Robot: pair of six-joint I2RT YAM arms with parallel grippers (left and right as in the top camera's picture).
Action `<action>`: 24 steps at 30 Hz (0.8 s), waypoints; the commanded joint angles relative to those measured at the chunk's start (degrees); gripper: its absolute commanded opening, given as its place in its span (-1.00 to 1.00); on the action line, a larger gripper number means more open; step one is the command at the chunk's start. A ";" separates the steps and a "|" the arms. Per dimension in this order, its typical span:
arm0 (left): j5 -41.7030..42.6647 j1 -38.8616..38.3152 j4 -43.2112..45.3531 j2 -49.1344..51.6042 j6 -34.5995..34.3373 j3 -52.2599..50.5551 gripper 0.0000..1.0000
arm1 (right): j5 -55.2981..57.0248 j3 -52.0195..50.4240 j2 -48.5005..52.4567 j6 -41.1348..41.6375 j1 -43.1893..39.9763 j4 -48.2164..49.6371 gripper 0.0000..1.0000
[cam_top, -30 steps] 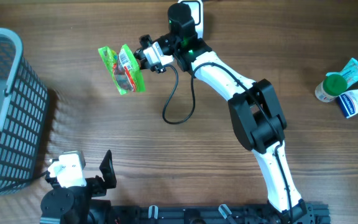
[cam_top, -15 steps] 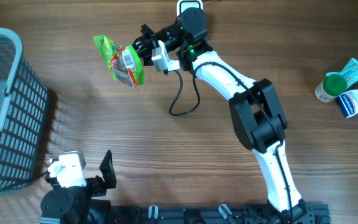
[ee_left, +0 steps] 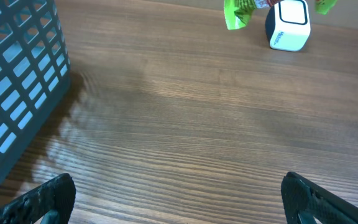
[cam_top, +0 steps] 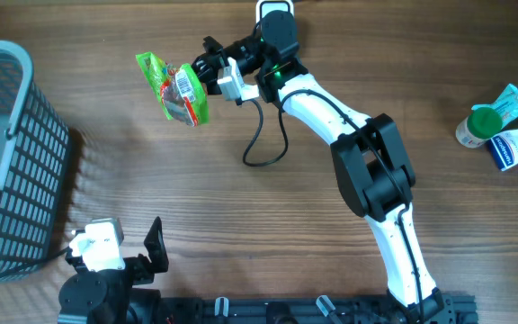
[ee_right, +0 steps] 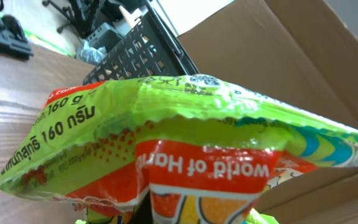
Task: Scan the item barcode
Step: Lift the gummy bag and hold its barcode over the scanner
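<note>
The right gripper point(cam_top: 210, 74) stays clamped on the green snack packet point(cam_top: 173, 87) ahead of its fingers. Both shifted slightly up-left a second ago and have since held. The left gripper point(ee_left: 179, 198) stands wide, empty.
</note>
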 commanded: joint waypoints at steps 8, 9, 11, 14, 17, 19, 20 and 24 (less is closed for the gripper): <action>-0.50 -0.42 0.15 -0.15 -0.15 -0.13 1.00 | -3.58 1.16 -0.24 61.64 -4.11 -31.34 -0.91; -0.50 -0.42 0.15 -0.15 -0.15 -0.13 1.00 | -3.58 1.14 -0.22 69.55 -5.07 -37.88 -0.92; -0.50 -0.42 0.15 -0.15 -0.15 -0.13 1.00 | -3.58 0.98 -0.22 78.34 -6.32 -48.50 -0.91; -0.50 -0.44 0.15 -0.15 -0.15 -0.13 1.00 | -2.03 0.96 -0.22 79.67 -7.48 -62.31 -0.91; -0.50 -0.42 0.15 -0.15 -0.15 -0.13 1.00 | 7.17 0.96 -0.22 85.72 -7.28 -69.18 -0.91; -0.50 -0.42 0.15 -0.15 -0.15 -0.13 1.00 | 16.44 0.96 -0.22 91.49 -6.82 -72.63 -0.91; -0.50 -0.44 0.15 -0.15 -0.15 -0.13 1.00 | 22.27 0.96 -0.24 93.64 -6.58 -73.77 -0.91; -0.50 -0.44 0.15 -0.15 -0.15 -0.13 1.00 | 39.54 1.16 -0.24 99.23 -6.29 -75.30 -0.91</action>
